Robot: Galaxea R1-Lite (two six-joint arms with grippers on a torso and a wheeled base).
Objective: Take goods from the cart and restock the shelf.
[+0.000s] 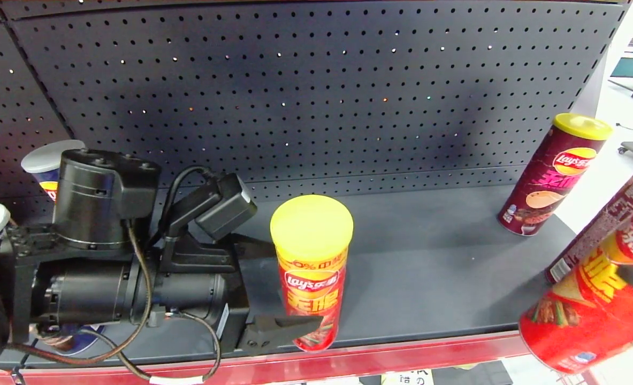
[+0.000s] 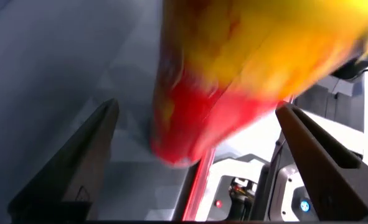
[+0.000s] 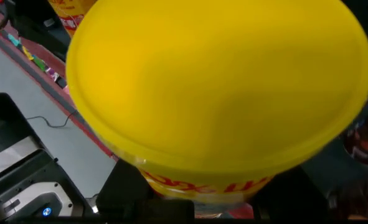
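Your tally: red can (image 1: 311, 267) stands on shelf (image 1: 428, 278), left gripper (image 1: 297, 286) spread apart around it, not clamped; maroon can (image 1: 554, 176) shelved; spare cans (image 1: 589, 321) likely remain.

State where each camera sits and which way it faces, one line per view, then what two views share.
Head view: on the head, facing forward and down at the shelf; the open left gripper straddles the red can.
Left wrist view: on the left wrist, facing along its fingers at that can.
Right wrist view: on the right wrist, facing a yellow lid close up.
Shared: head and left wrist views both show the red can between those fingers.
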